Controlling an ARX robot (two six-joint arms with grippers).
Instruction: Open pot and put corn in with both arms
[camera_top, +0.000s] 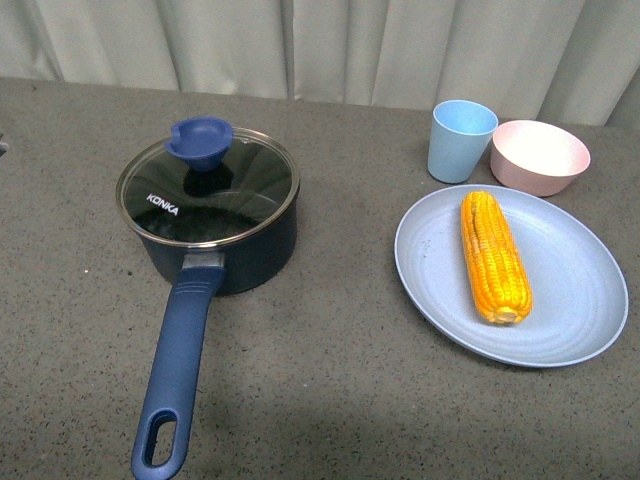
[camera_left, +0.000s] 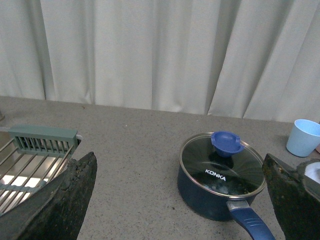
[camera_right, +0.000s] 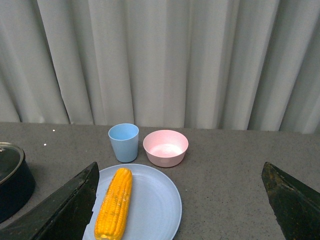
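Observation:
The dark navy pot (camera_top: 225, 250) stands left of centre with its glass lid (camera_top: 210, 190) and blue knob (camera_top: 200, 140) on; its long blue handle (camera_top: 178, 370) points at me. The corn (camera_top: 493, 256) lies on a pale blue plate (camera_top: 580, 300) at the right. Neither arm shows in the front view. In the left wrist view my left gripper (camera_left: 180, 200) is open, short of the pot (camera_left: 210, 197). In the right wrist view my right gripper (camera_right: 180, 200) is open, its jaws spread wide, with the corn (camera_right: 114, 202) just inside one jaw.
A light blue cup (camera_top: 461, 140) and a pink bowl (camera_top: 540, 157) stand behind the plate. A wire rack with a green rim (camera_left: 35, 155) sits to the pot's left in the left wrist view. Pale curtains hang behind the grey table.

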